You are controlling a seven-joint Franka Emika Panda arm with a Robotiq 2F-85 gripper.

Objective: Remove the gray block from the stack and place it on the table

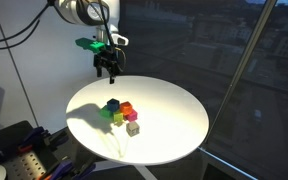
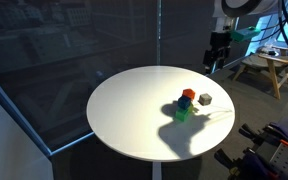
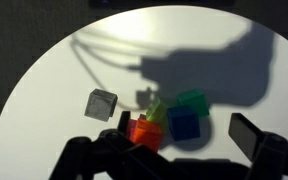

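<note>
The gray block (image 3: 101, 103) lies on the round white table (image 3: 54, 90), a little apart from the stack of green (image 3: 192, 102), blue (image 3: 184, 126), orange (image 3: 144, 133) and lime cubes. In both exterior views the gray block (image 1: 132, 127) (image 2: 205, 100) sits beside the stack (image 1: 118, 109) (image 2: 186, 101). My gripper (image 1: 107, 66) (image 2: 214, 62) hangs open and empty well above the table and the cubes. In the wrist view its fingers (image 3: 184, 128) frame the stack from high above.
Dark window glass with a slanted frame (image 1: 249, 60) stands beside the table (image 1: 174, 110). A wooden chair (image 2: 265, 66) stands past the table. Robot hardware sits low near the table (image 1: 19, 150) (image 2: 269, 145). My arm's shadow falls across the tabletop (image 2: 189, 128).
</note>
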